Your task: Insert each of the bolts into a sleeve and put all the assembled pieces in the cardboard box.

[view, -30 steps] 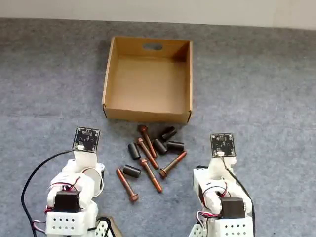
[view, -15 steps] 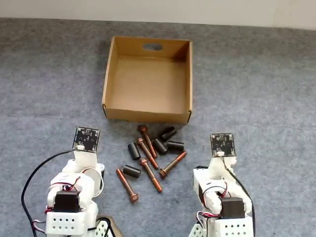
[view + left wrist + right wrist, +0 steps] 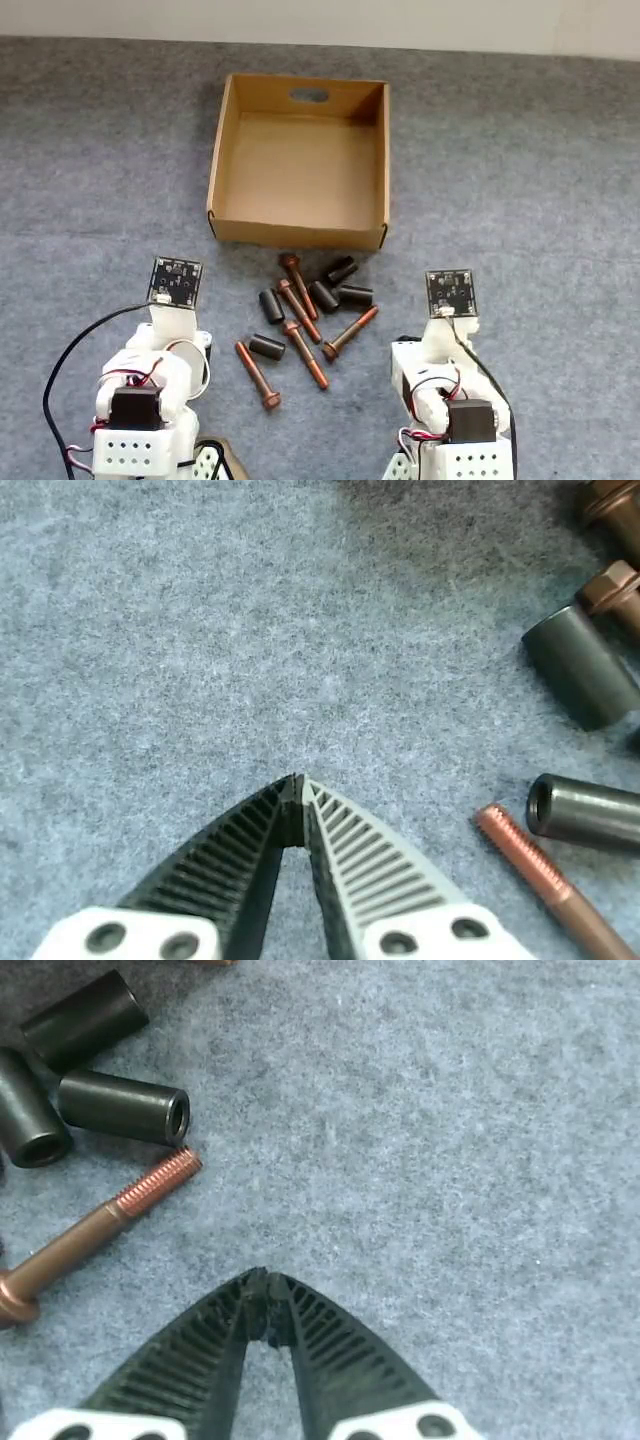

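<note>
bolts point(image 3: 306, 355): coppery, hex-headed, threaded tips | sleeves point(image 3: 323, 296): dark short tubes, loose among them near the cardboard box point(image 3: 222, 150) | left gripper point(image 3: 300, 785), right gripper point(image 3: 267, 1285): jaws pressed together

Bolts point(image 3: 257, 373) and sleeves point(image 3: 267, 347) lay loose before the cardboard box point(image 3: 297, 233).
Five coppery bolts and five short black sleeves were scattered flat, unassembled, just outside the open box's near wall.
</note>
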